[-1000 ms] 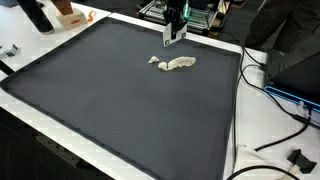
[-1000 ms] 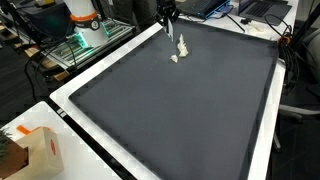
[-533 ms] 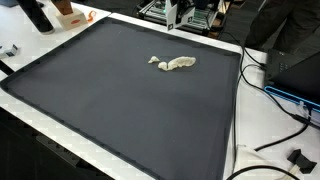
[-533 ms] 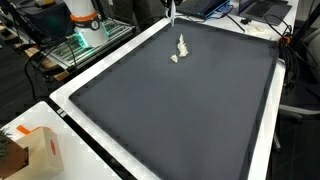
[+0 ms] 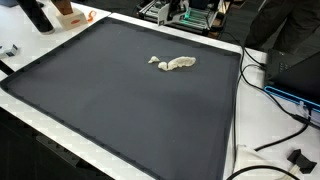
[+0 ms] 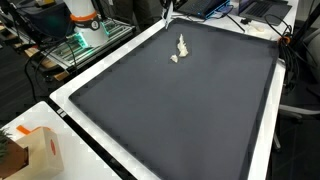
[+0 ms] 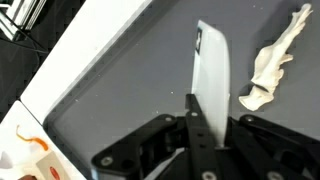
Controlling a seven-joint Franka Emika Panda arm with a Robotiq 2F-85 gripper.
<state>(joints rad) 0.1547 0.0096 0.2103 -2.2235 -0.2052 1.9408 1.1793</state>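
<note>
In the wrist view my gripper (image 7: 212, 112) is shut on a flat white strip (image 7: 212, 65) that sticks out past the fingertips, well above the dark grey mat (image 7: 130, 90). A crumpled cream-coloured piece (image 7: 273, 58) lies on the mat to the right of the strip, apart from it. Both exterior views show that crumpled piece (image 5: 173, 63) (image 6: 179, 49) near the mat's far edge. In those views the gripper sits at or beyond the top edge and is hardly visible.
The mat (image 5: 120, 100) covers most of a white table (image 5: 270, 110). Cables (image 5: 285, 135) lie along one side. A cardboard box (image 6: 35, 150) stands at a near corner, and an orange-and-white object (image 6: 85, 18) and equipment racks (image 5: 190, 12) stand beyond the far edge.
The gripper with the white strip has risen from just above the crumpled piece to the top edge of both exterior views. The crumpled piece has not moved.
</note>
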